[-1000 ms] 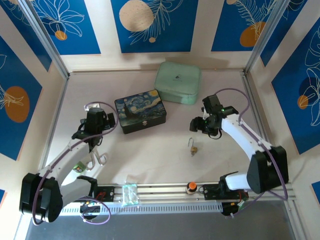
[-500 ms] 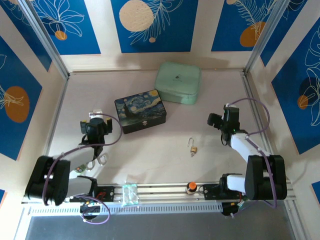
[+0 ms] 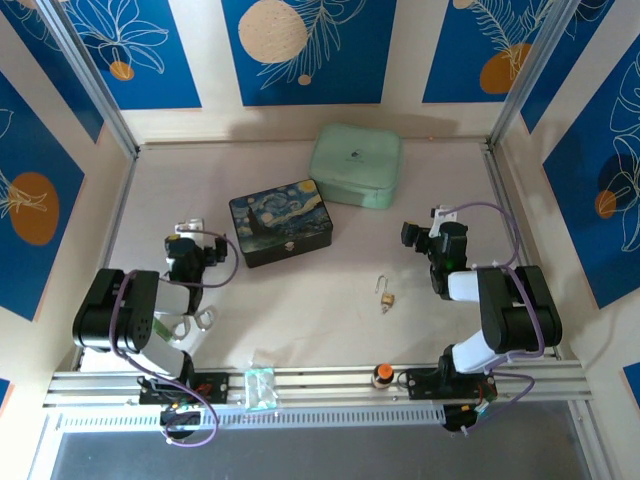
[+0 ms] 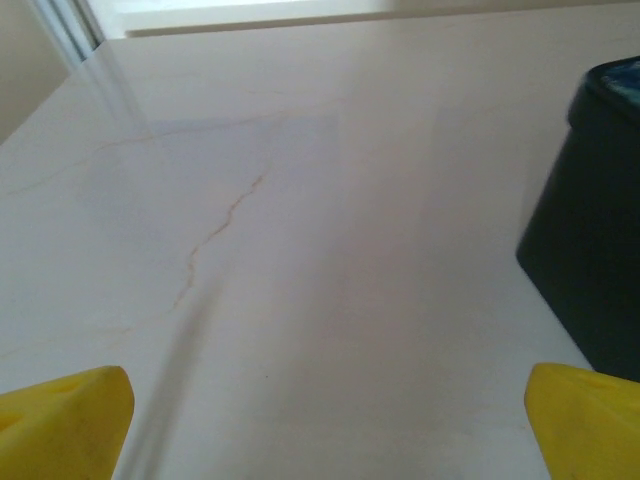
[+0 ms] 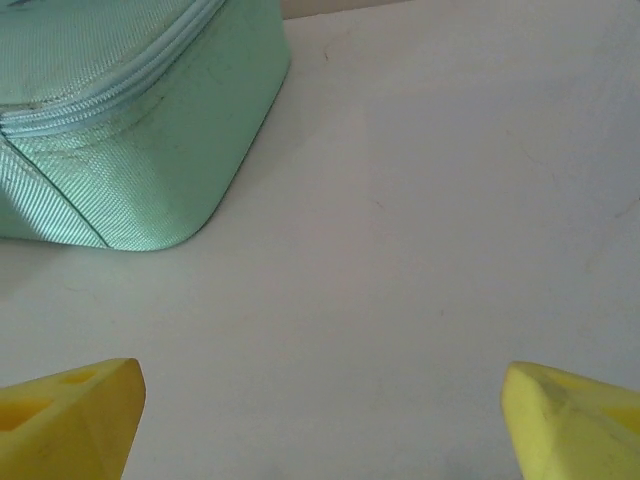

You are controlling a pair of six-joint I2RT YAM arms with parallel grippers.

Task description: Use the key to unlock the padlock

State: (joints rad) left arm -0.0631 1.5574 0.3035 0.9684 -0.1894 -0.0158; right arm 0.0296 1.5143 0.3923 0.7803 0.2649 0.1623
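The small brass padlock [image 3: 388, 299] lies on the table right of centre, its silver shackle pointing toward the back. The key is too small for me to make out. My left gripper [image 3: 187, 234] is low at the left of the table, far from the padlock. In the left wrist view it [image 4: 330, 430] is open, its yellow fingertips [image 4: 65, 415] wide apart over bare table. My right gripper [image 3: 422, 233] sits up and to the right of the padlock. In the right wrist view it [image 5: 325, 420] is open too, nothing between its fingertips [image 5: 570, 420].
A starry-night box [image 3: 281, 222] stands left of centre, and its dark side [image 4: 590, 230] is close to my left gripper. A mint zip case [image 3: 355, 165] [image 5: 110, 110] lies at the back. An orange-and-black knob [image 3: 381, 374] and a clear plastic piece [image 3: 259, 388] sit on the front rail.
Both arms have moved, the left gripper dropping low and the right one pulling away to the right. The padlock has not moved.
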